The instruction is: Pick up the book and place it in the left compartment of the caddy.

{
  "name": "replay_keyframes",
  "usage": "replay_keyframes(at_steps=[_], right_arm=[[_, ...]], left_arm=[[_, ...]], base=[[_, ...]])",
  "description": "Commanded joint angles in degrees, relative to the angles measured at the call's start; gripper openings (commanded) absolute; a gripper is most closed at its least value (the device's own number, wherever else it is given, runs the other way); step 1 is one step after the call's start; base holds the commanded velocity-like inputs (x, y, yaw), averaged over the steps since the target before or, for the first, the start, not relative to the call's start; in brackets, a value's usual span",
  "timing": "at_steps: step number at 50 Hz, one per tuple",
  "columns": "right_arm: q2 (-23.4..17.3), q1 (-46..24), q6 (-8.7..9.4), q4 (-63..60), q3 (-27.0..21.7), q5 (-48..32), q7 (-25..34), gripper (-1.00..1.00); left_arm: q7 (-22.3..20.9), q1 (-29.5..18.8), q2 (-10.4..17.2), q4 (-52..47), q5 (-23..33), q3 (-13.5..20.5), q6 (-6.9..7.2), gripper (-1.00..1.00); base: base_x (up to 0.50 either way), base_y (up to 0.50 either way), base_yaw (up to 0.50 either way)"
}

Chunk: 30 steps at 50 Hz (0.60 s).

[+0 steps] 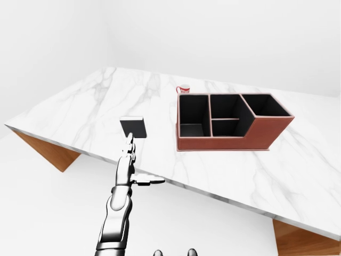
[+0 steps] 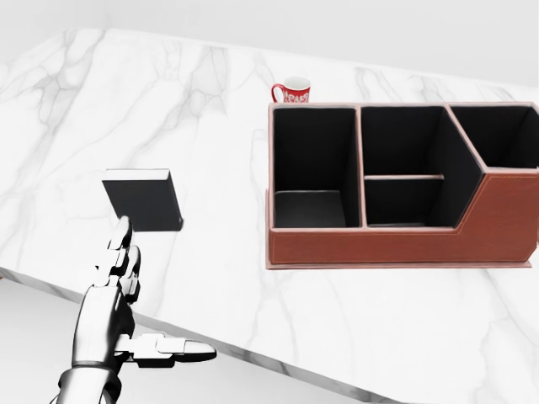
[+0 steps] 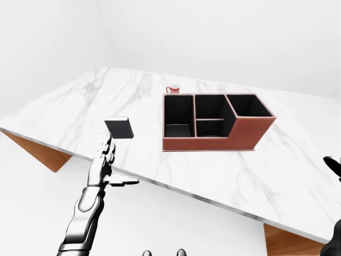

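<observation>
The step in hand is the approach to the book (image 2: 143, 199); nothing is grasped yet. The left hand (image 2: 114, 307) is raised with its fingers (image 2: 118, 252) extended toward the book and the thumb held out to the side, so it is fully open and empty, with the fingertips just short of the book's near edge in the head view. The black book stands upright on the marble table (image 2: 219, 278), near the table's lower edge and well apart from the caddy (image 2: 396, 236), which stands to the right. The left compartment (image 2: 310, 168) is open at the top and appears empty. A red-and-white mug (image 2: 291, 90) stands just above the caddy's upper left corner. The next move calls for carrying the hand forward over the table edge and closing the fingers across the book. The tabletop between book and caddy holds nothing, so a rightward carry appears unobstructed; the caddy wall must be cleared on entry. Only a dark sliver at the right margin of the right-eye view may be the right hand (image 3: 333, 165); its state cannot be told.
</observation>
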Motion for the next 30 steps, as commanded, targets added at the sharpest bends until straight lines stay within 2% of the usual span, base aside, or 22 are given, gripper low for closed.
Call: replay_keyframes(at_steps=[1,11,20,21,25,30], right_arm=[[0.14,-0.14,0.0,0.41,0.2,-0.57,0.28,1.0],[-0.08,-0.28,0.0,0.65,0.37,-0.69,-0.05,1.0],[-0.18,-0.3,0.0,0.55,0.29,-0.53,-0.1,1.0],[-0.23,-0.15,0.0,0.04,0.1,-0.25,-0.3,1.0],[-0.19,-0.14,0.0,-0.09,0.03,-0.18,-0.25,1.0],[-0.14,-0.21,0.0,0.04,0.09,-0.26,-0.17,1.0]], left_arm=[[0.0,-0.06,0.0,-0.07,-0.06,0.02,0.16,1.0],[0.0,-0.18,0.06,0.02,-0.1,0.13,0.12,1.0],[0.05,0.1,-0.02,-0.84,0.06,-0.05,0.68,1.0],[-0.01,-0.09,0.03,-0.2,-0.02,0.04,0.29,1.0],[0.03,0.05,-0.01,-0.7,0.06,-0.05,0.63,1.0],[0.06,-0.13,0.03,-0.14,0.03,0.06,0.23,1.0]], base=[[0.23,0.08,0.0],[0.23,0.09,0.0],[0.23,0.08,0.0],[0.23,0.09,0.0],[0.23,0.09,0.0],[0.23,0.09,0.0]])
